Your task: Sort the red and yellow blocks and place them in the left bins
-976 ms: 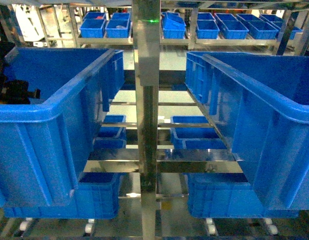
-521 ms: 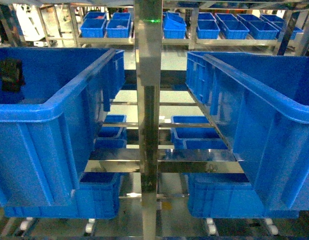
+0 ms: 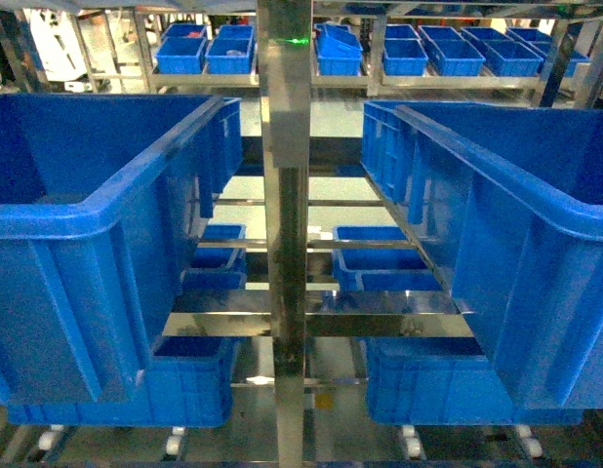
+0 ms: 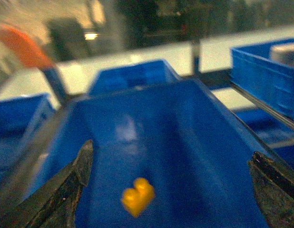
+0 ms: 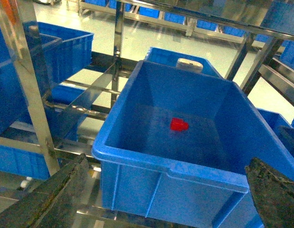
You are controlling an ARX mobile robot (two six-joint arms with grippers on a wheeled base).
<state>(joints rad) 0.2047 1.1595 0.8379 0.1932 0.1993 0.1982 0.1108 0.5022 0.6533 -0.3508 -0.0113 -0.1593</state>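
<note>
Head view: you face a steel upright post (image 3: 285,195) with a large blue bin on each side, the left bin (image 3: 87,214) and the right bin (image 3: 516,214), both on a steel rack. Smaller blue bins (image 3: 204,49) line the far shelves. Neither pincer appears here, and no block shows in either bin from this angle.

Left wrist view, blurred: your left pincer (image 4: 171,190) stands wide, its dark fingers (image 4: 75,175) at the lower left and lower right corners, holding nothing. The yellow block (image 4: 137,195) lies on the floor of a blue bin (image 4: 204,133), between the two fingers and below them, nearer the left finger and touching neither. Further blue bins (image 4: 261,71) stand beyond and to the right of the pincer.

Right wrist view: your right pincer (image 5: 166,194) also stands wide and empty, its fingers (image 5: 61,190) at the lower corners. The red block (image 5: 178,124) lies on the floor of a blue bin (image 5: 123,128), ahead of and below the pincer, roughly midway between the fingers and well apart from both. A steel rack post (image 5: 30,85) rises left of the pincer.
</note>
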